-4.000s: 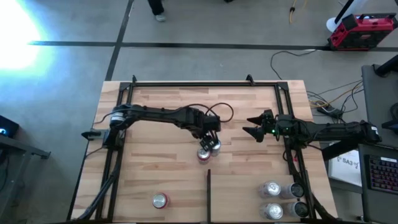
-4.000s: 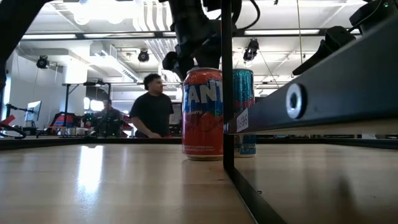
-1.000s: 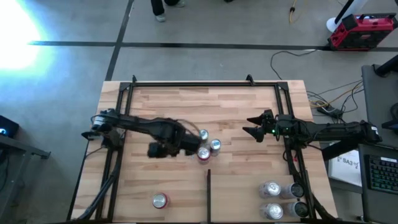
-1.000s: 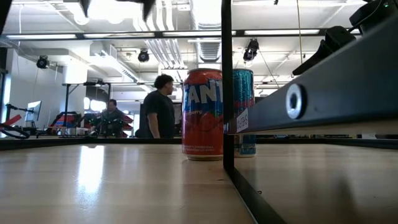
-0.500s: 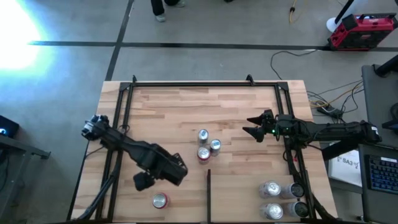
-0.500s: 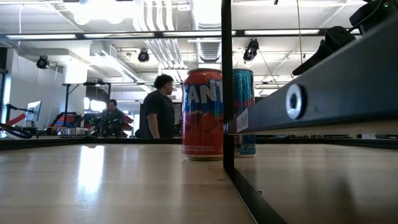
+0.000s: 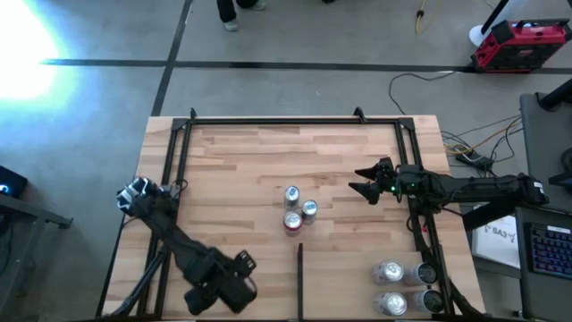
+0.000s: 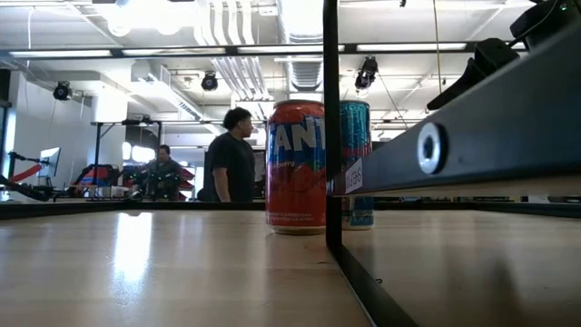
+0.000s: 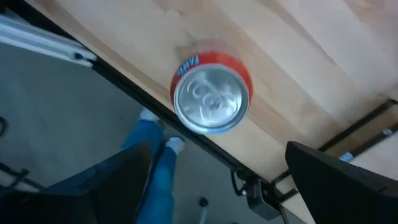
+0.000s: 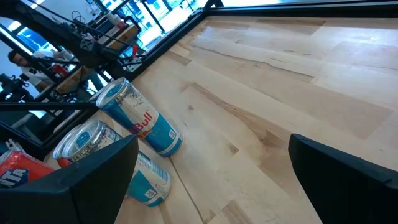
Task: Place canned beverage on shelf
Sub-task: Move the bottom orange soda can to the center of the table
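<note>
While the left gripper (image 7: 234, 284) hangs with fingers apart above the lone red can (image 9: 211, 94) near the shelf (image 7: 241, 161) edge, the right gripper (image 7: 359, 187) waits, also spread.

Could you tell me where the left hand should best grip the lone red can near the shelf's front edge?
Probably around its round side wall, coming straight down: the red can stands upright, lid up, under the open left hand, with bare shelf around it.
</note>
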Motion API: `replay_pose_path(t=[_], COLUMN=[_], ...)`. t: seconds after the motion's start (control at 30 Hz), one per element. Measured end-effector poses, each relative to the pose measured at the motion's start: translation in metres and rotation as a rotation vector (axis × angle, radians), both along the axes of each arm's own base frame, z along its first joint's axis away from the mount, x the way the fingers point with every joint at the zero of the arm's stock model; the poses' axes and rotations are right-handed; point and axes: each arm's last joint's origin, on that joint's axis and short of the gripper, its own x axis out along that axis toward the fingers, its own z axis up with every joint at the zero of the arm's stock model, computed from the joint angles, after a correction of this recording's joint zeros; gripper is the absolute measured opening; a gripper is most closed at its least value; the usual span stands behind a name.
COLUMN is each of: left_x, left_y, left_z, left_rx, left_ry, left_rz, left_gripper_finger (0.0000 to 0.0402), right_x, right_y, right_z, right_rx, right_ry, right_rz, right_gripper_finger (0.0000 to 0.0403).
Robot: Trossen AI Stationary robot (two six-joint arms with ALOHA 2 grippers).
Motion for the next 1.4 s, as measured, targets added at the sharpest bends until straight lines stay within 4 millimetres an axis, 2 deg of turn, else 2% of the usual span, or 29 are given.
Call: replay_pose_path(t=[0.2, 0.53, 0.9, 1.17, 1.4], left_x=[-0.002, 0.003, -0.003, -0.001, 0.003], left_y=[-0.016, -0.023, -0.031, -0.033, -0.036], left_z=[-0.005, -0.012, -0.012, -0.041, -0.056], left_rx=[0.021, -0.005, -0.04, 0.003, 0.052], left_ry=[-0.074, -0.081, -0.053, -0.018, 0.013], left_rz=[0.04, 0.041, 0.027, 0.024, 0.028], left_gripper_finger=[0.0355, 0.038, 0.0387, 0.0387, 0.0387], right_x=[0.0, 0.0, 0.0, 0.0, 0.0], right_y=[0.0, 0.0, 0.0, 0.0, 0.0], right_z=[0.0, 0.0, 0.0, 0.0, 0.0], right_rx=[0.0, 0.0, 0.0, 0.0, 0.0], right_ry=[0.001, 0.0, 0.0, 0.0, 0.001], right_rz=[0.0, 0.0, 0.0, 0.0, 0.0], right_gripper_finger=[0.04, 0.04, 0.04, 0.04, 0.04])
